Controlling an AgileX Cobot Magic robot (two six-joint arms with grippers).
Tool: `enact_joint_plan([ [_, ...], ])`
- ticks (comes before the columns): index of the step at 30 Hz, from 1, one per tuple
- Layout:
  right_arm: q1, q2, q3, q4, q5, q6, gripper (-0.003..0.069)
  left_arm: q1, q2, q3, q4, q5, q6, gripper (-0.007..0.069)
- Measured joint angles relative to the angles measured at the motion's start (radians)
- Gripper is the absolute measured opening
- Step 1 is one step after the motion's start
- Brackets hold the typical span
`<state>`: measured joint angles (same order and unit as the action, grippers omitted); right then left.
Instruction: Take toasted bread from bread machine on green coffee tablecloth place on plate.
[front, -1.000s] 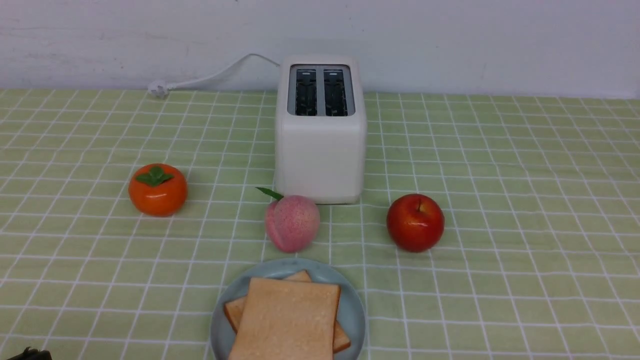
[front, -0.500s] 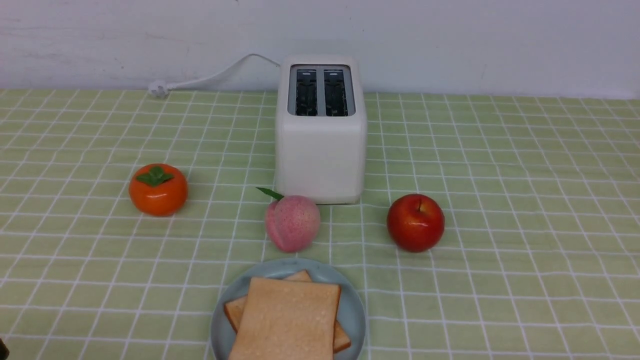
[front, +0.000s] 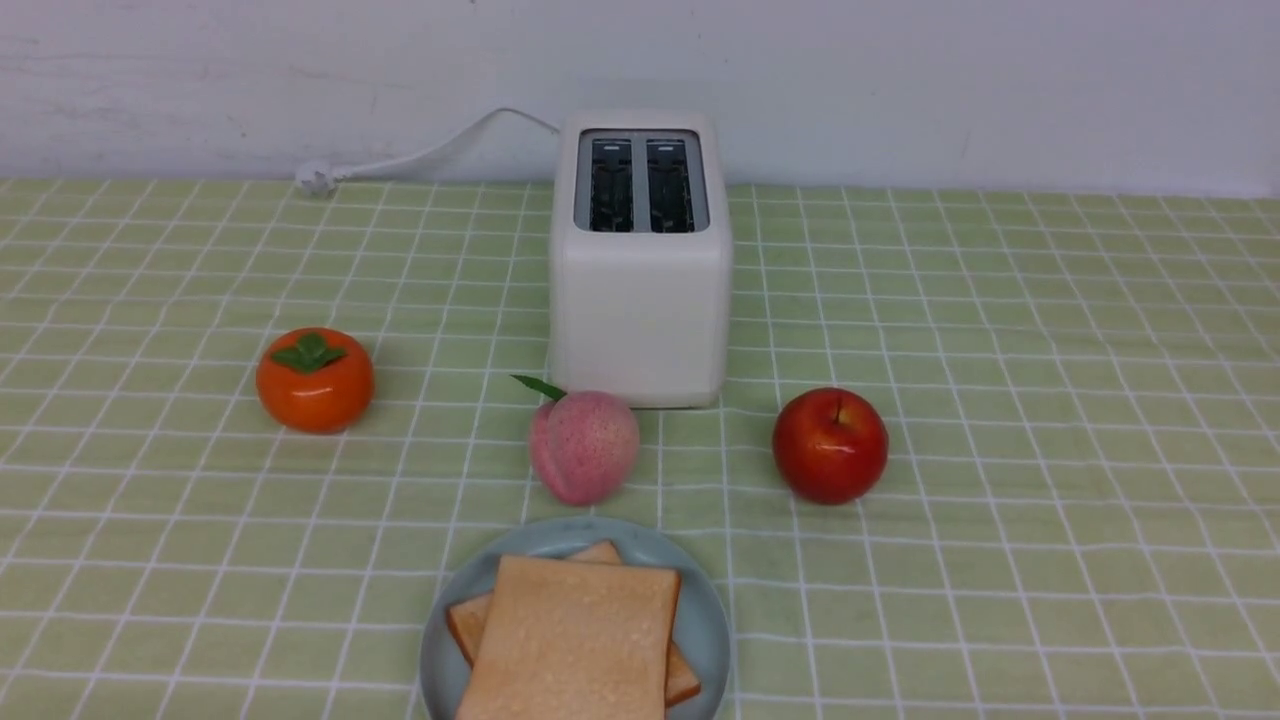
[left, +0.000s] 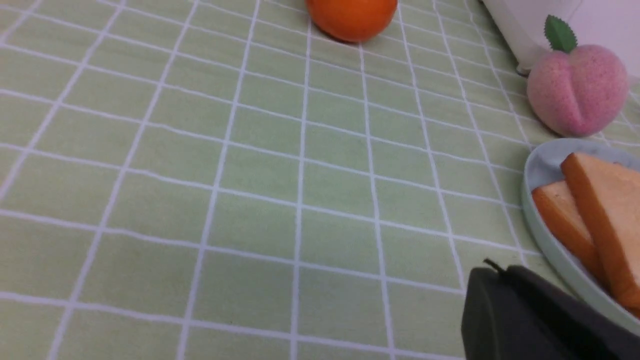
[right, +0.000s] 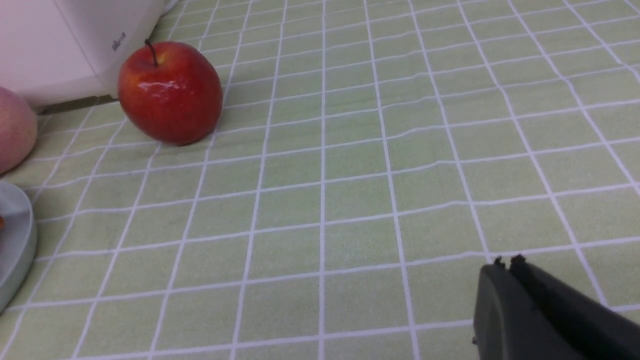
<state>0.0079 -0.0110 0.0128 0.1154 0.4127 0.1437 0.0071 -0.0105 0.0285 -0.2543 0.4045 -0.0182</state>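
Note:
Two slices of toasted bread lie stacked on the pale blue-grey plate at the front middle of the green coffee tablecloth. The white bread machine stands behind, both slots dark and empty. In the left wrist view the toasted bread and plate lie beside my left gripper, which is shut with nothing in it. My right gripper is shut over bare cloth, far from the plate. Neither gripper shows in the front view.
An orange persimmon sits left of the bread machine, a pink peach just behind the plate, and a red apple to the right. A white cord runs from the machine to the back left, along the wall.
The dark tip of my left gripper at the front view's lower left corner has slid out of the picture. The bread, plate and fruit have not moved.

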Motion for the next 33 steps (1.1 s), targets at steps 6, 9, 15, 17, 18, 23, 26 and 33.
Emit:
enact_joint_plan([
  [6, 0.0, 0.0, 0.0, 0.0, 0.0, 0.0, 0.0003, 0.0, 0.0, 0.0, 0.119, -0.009, -0.001, -0.0013],
  [9, 0.0, 0.0, 0.0, 0.0, 0.0, 0.0, 0.0006, 0.0, 0.0, 0.0, 0.121, -0.01, -0.001, -0.0013],
  [15, 0.0, 0.0, 0.0, 0.0, 0.0, 0.0, 0.0015, 0.0, 0.0, 0.0, 0.122, -0.01, -0.002, -0.0013],
  [17, 0.0, 0.0, 0.0, 0.0, 0.0, 0.0, 0.0015, 0.0, 0.0, 0.0, 0.122, -0.01, -0.002, -0.0013],
  [18, 0.0, 0.0, 0.0, 0.0, 0.0, 0.0, 0.0015, 0.0, 0.0, 0.0, 0.122, -0.01, -0.002, -0.0013],
  [23, 0.0, 0.0, 0.0, 0.0, 0.0, 0.0, 0.0018, 0.0, 0.0, 0.0, 0.122, -0.01, -0.002, -0.0011],
  [26, 0.0, 0.0, 0.0, 0.0, 0.0, 0.0, 0.002, 0.0, 0.0, 0.0, 0.128, -0.011, -0.002, -0.0009],
  [33, 0.0, 0.0, 0.0, 0.0, 0.0, 0.0, 0.0029, 0.0, 0.0, 0.001, 0.166, -0.048, -0.21, -0.0008],
])
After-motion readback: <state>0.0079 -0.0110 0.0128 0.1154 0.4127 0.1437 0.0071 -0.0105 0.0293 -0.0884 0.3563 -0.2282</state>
